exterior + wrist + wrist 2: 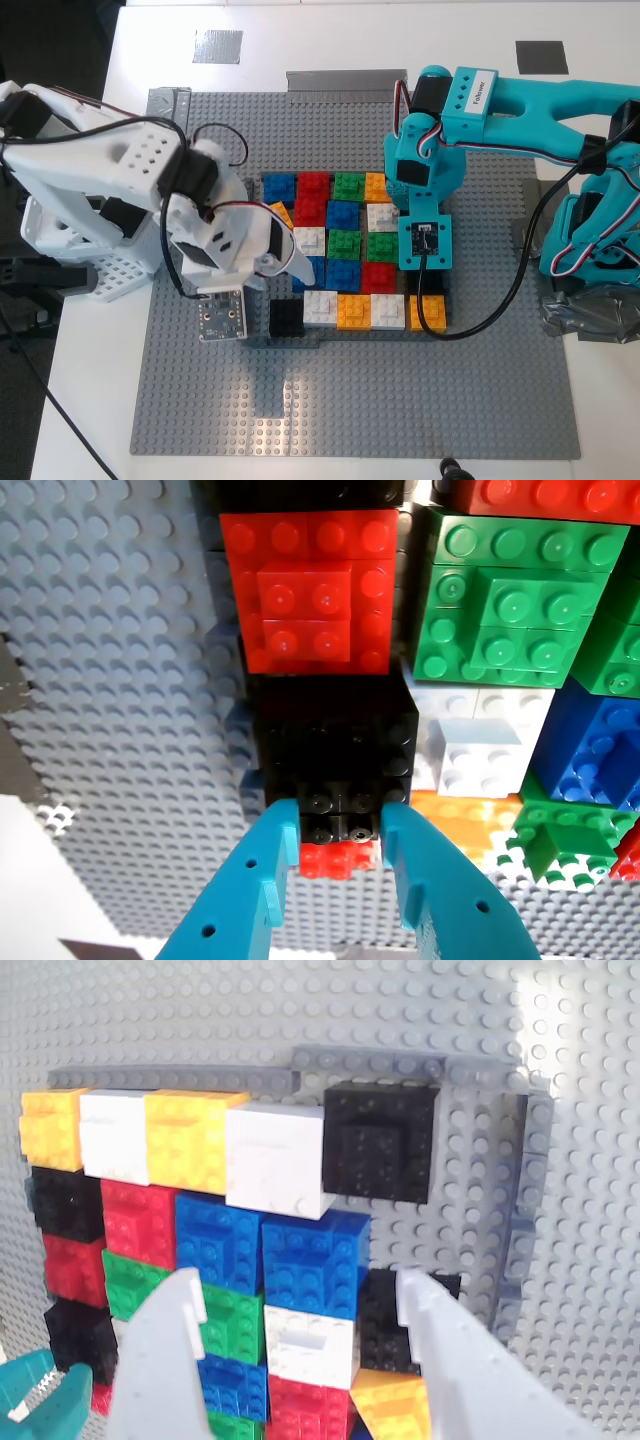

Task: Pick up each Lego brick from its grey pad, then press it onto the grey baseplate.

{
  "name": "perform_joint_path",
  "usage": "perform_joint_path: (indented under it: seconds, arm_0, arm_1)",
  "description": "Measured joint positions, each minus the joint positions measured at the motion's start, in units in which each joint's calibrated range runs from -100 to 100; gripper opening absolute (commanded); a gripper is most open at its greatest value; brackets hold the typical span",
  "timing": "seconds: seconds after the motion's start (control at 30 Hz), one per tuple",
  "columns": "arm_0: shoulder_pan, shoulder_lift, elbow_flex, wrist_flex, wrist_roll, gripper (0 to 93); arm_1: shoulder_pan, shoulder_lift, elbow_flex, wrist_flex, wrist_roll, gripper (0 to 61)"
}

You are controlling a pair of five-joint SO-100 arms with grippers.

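White second tool (283, 262) at 9 o'clock hangs released over the bricks. Teal first tool (340, 855) at 3 o'clock is clenched on a black brick (340, 820) on the grey baseplate (360, 400). Press straight down, then let go.

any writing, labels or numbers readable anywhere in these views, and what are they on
"Follower" — small dark lettering on a pale label on top of the teal plastic arm, exterior view; tiny, so the reading is tentative.
Small square circuit board on the white plastic arm: any markings are too small to read.
Coloured plastic bricks and large grey studded baseplate in the wrist views: no legible stud lettering.
Nothing else readable.
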Motion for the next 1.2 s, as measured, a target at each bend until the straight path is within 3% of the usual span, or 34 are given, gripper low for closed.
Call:
perform_joint_path:
  seconds: [0.23, 0.5, 0.6, 0.63, 0.67, 1.03, 1.2]
  arm_0:
    - [0.0, 0.0, 1.1, -0.1, 0.0, 0.0]
    - [0.0, 0.0, 3.0, -1.2, 0.0, 0.0]
    - [0.0, 0.0, 3.0, -1.4, 0.0, 0.0]
    - [0.0, 0.0, 3.0, -1.4, 0.0, 2.1]
    - [0.0, 0.0, 3.0, -1.4, 0.0, 3.6]
    - [0.1, 0.0, 3.0, -1.4, 0.2, 16.1]
    - [1.0, 0.0, 3.0, -0.7, 0.4, 15.6]
  arm_1:
    - [-7.5, -7.0, -5.1, 9.6, -0.7, 29.1]
    - [-24.2, -17.7, -11.1, 21.2, -3.2, 34.8]
    - [-32.3, -21.1, -12.5, 24.9, -4.1, 20.4]
    - [-34.7, -21.8, -13.2, 26.1, -4.5, 4.8]
    - [-39.1, -22.3, -14.5, 27.9, -5.5, 0.3]
    - [-60.9, -14.7, -25.1, 28.7, -9.2, 0.2]
    - [-67.5, -8.3, -27.9, 21.6, -8.7, 0.2]
